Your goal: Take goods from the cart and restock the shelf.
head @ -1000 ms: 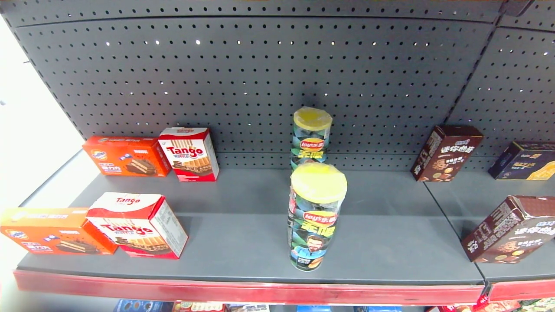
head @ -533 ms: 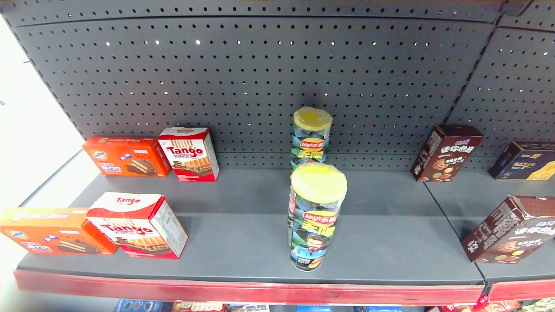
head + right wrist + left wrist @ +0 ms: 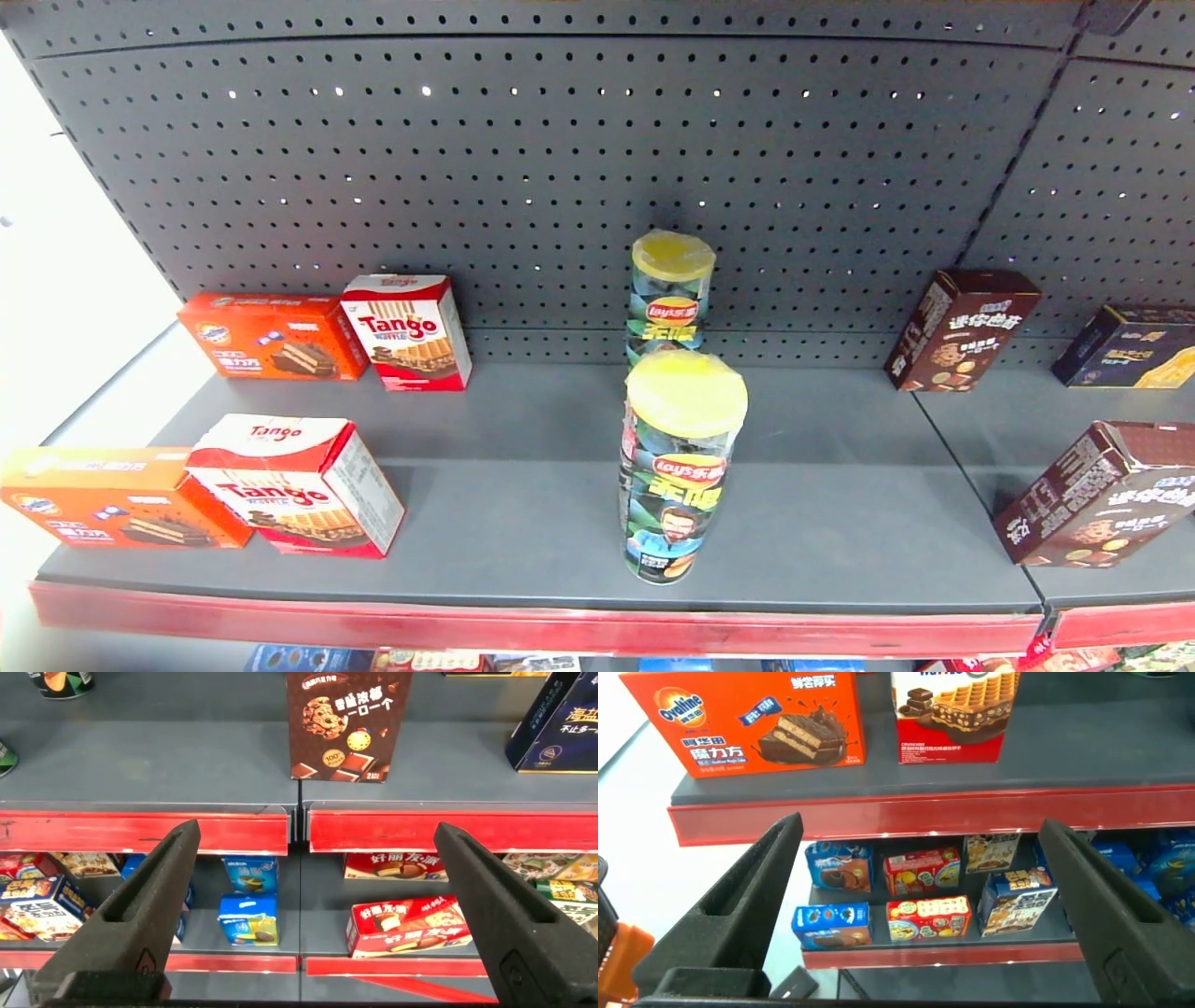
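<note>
Gaping empty: left pincer (image 3: 920,829) | right pincer (image 3: 318,829) | front chip can (image 3: 680,467) upright on shelf (image 3: 523,509)

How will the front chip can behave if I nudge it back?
The front can stands tall on a narrow base, so a push near its lid would likely tip it. Once down, the round body would probably roll. It stands just ahead of the rear can and might knock that over.

I see red lettering on the near wafer box (image 3: 297,485), a round logo on the near chip can (image 3: 679,467), white characters on the far cookie box (image 3: 962,329).
</note>
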